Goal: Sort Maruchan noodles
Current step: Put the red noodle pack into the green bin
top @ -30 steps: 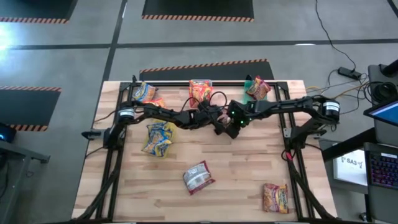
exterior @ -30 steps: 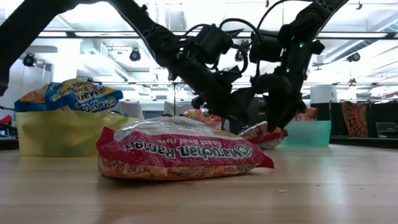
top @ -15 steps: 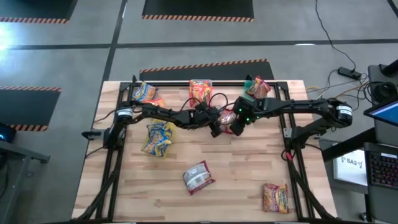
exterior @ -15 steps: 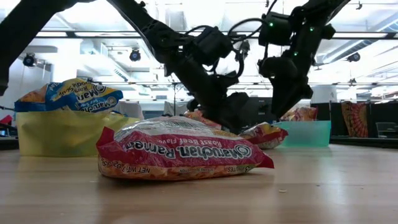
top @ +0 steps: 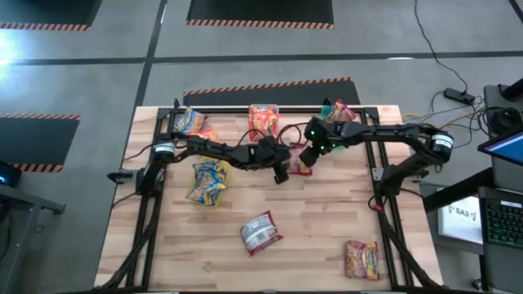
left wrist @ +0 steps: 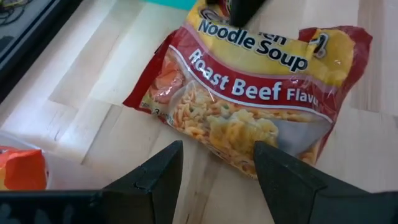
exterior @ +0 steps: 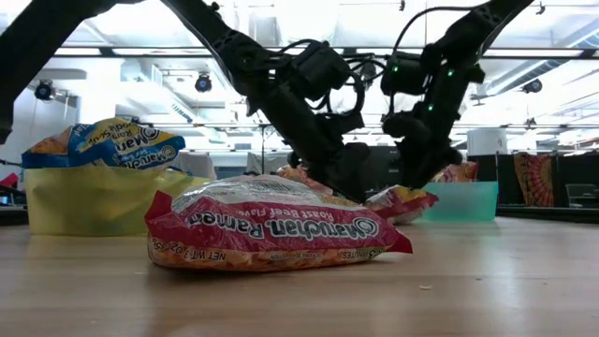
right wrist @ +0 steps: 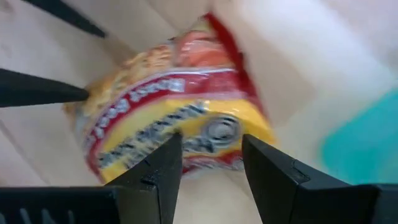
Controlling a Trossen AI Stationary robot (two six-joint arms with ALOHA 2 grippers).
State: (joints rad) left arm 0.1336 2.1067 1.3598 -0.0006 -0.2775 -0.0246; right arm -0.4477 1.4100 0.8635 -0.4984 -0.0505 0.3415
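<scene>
Wooden tabletop (top: 327, 220) is spanned by both arms, which meet near its far middle over one dark red roast beef packet (left wrist: 249, 106). Just ahead of the parted, empty left gripper (left wrist: 214, 165) the packet is laid flat, its long axis crosswise to the fingers. The right gripper (right wrist: 208, 162), likewise parted and empty, is held just above the packet's far end, about equally near.

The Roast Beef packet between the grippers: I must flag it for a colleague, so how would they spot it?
Go to the table's back middle, where both arms meet. The red-and-yellow packet lies flat there, alone on bare wood, unlike the packets in tubs behind it.
</scene>
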